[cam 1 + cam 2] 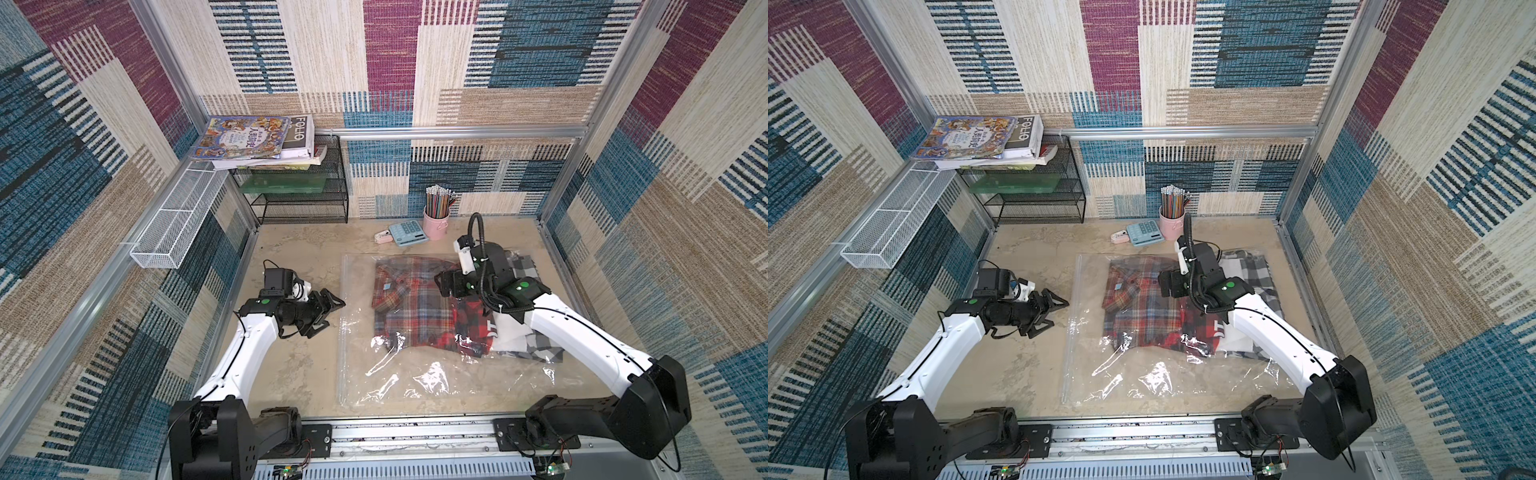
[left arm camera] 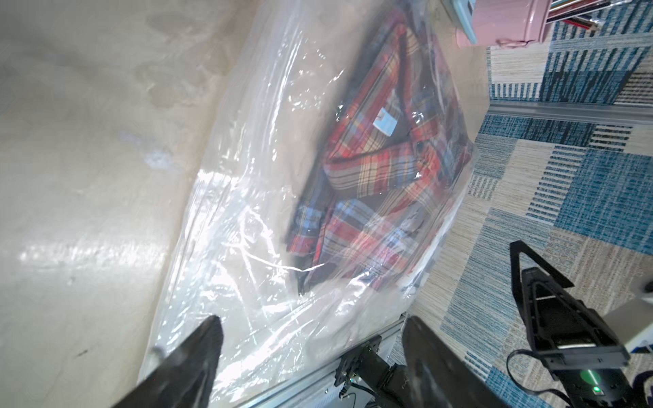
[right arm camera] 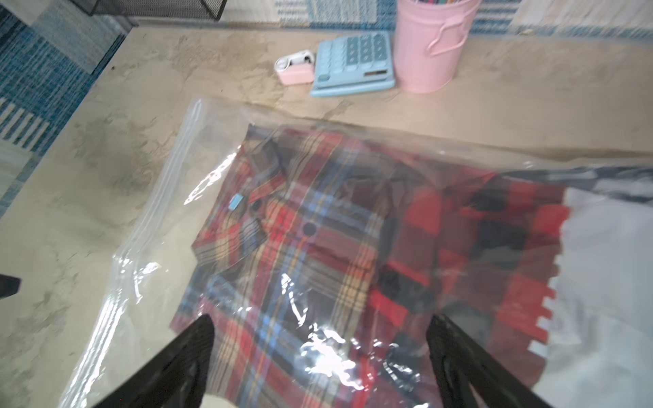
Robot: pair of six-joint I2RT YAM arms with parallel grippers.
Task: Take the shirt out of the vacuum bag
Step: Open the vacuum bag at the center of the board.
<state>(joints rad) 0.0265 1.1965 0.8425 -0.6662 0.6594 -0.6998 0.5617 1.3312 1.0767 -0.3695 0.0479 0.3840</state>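
- Top views: a black mesh rack (image 1: 303, 199) stands at the far-left corner of the worktop (image 1: 291, 374), with a stack of books (image 1: 249, 139) on top.
- The left gripper (image 1: 332, 316) sits near the worktop's left edge. Its jaws are spread with nothing between them, and it points at the vacuum bag from just beside the zip-seal edge (image 1: 343, 332). The left wrist view shows its fingers (image 2: 190, 364) parted the same way.
- The vacuum bag (image 1: 415, 374) lies flat from the worktop's middle to near its right edge. Its near part is bare, crinkled plastic.
- A folded plaid shirt (image 1: 411, 311) lies inside the bag, in its far-left part, collar toward the zip-seal edge.
- A small pink case (image 1: 381, 237), a blue calculator (image 1: 408, 233) and a pink cup of pencils (image 1: 436, 222) line the far edge beyond the bag.
- The right gripper (image 3: 321, 319) hangs over the plaid shirt, jaws wide and gripping nothing. Its tips do not touch the plastic.
- To the right of the shirt are a red-and-black checked garment (image 1: 473, 328) and a grey-and-white checked one (image 1: 540, 349). Both appear to be in the bag.
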